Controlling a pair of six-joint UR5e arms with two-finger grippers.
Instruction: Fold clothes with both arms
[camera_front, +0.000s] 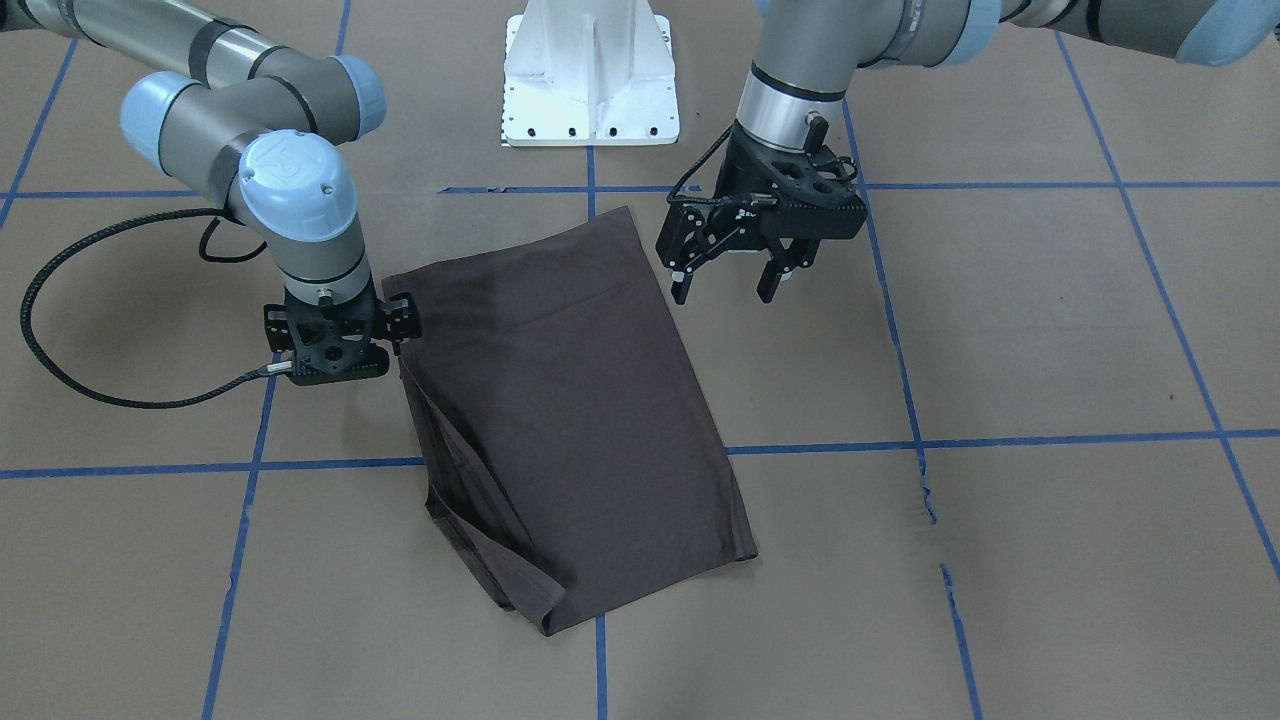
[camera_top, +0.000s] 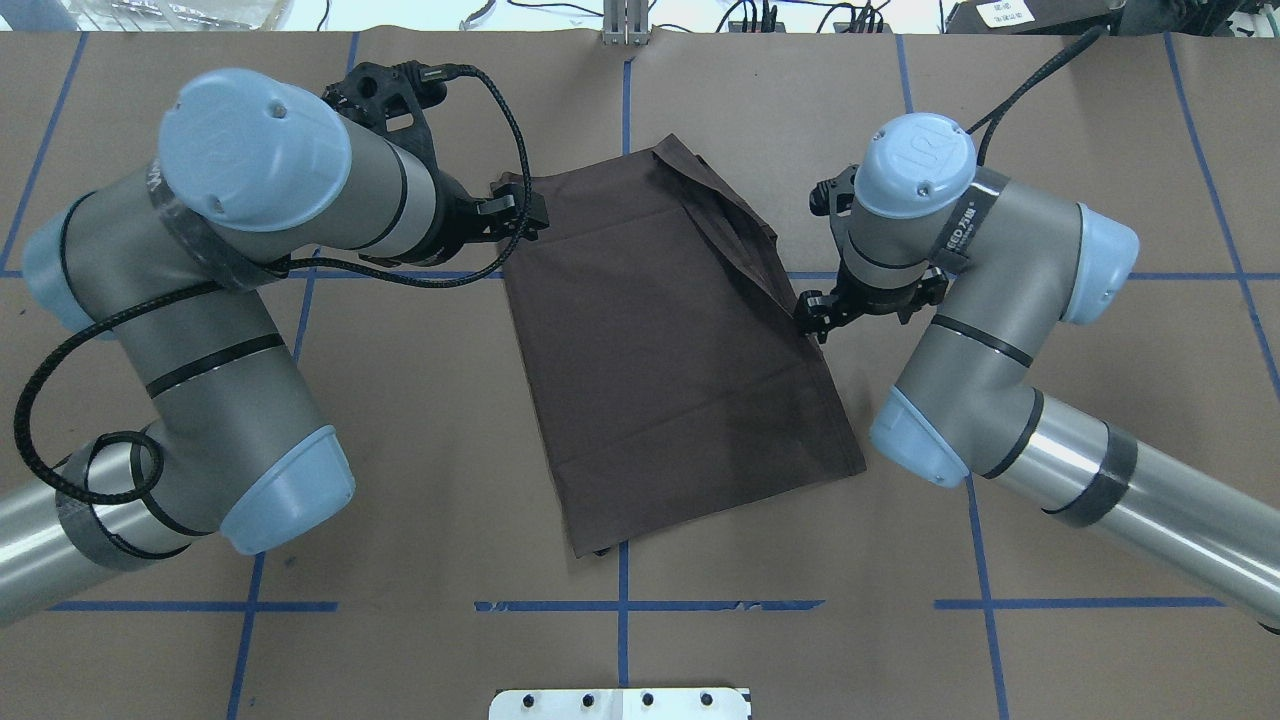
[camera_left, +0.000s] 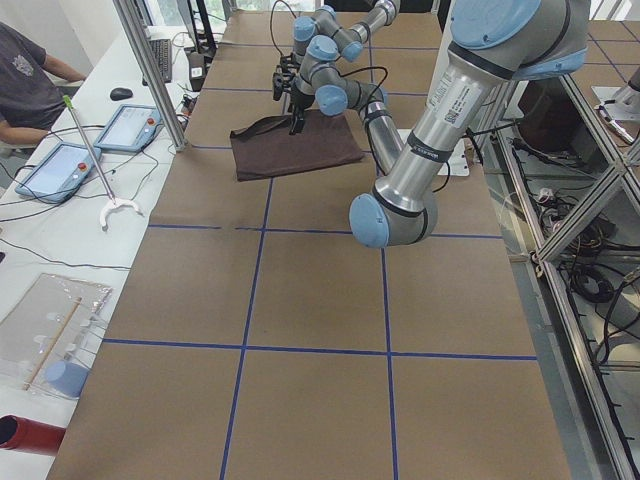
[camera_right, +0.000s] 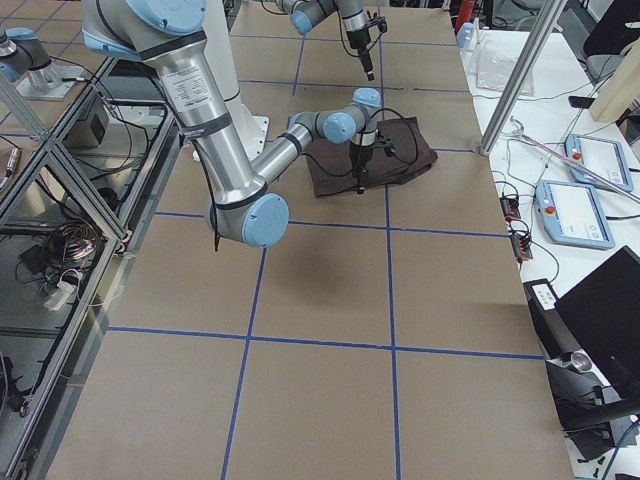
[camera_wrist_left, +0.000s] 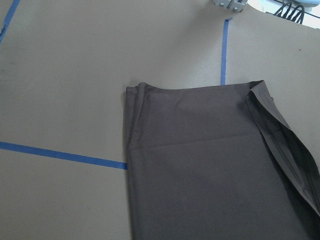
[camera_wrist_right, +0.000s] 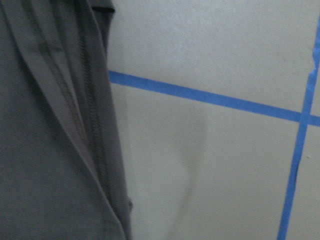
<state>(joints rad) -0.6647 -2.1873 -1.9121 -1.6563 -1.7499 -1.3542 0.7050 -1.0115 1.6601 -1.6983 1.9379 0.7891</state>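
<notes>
Nearest the front-facing camera, the bare brown tabletop (camera_front: 1000, 560) is seen, crossed by blue tape lines (camera_front: 1050, 438). Just beyond it lies the near corner of the dark grey-brown T-shirt (camera_front: 580, 420). The T-shirt is laid flat in the middle of the tabletop, folded into a rough rectangle and turned askew to the tape grid. Several layers and stitched hems are shown along its edge on the right arm's side, where the top layer is slightly lifted and creased. The garment is flanked by the two arms. The left gripper (camera_front: 724, 285) is held raised above the tabletop, just beside the T-shirt's edge on the robot's left. Its fingers (camera_front: 768, 282) are spread wide with nothing between them. The right gripper (camera_front: 335, 350) is pointed straight down at the opposite edge, low over the tabletop. Its fingers are wide open, with nothing between them. A black braided cable (camera_front: 60, 270) is looped beside the right arm. The white pedestal base (camera_front: 590, 75) is seen at the robot's end of the tabletop.
</notes>
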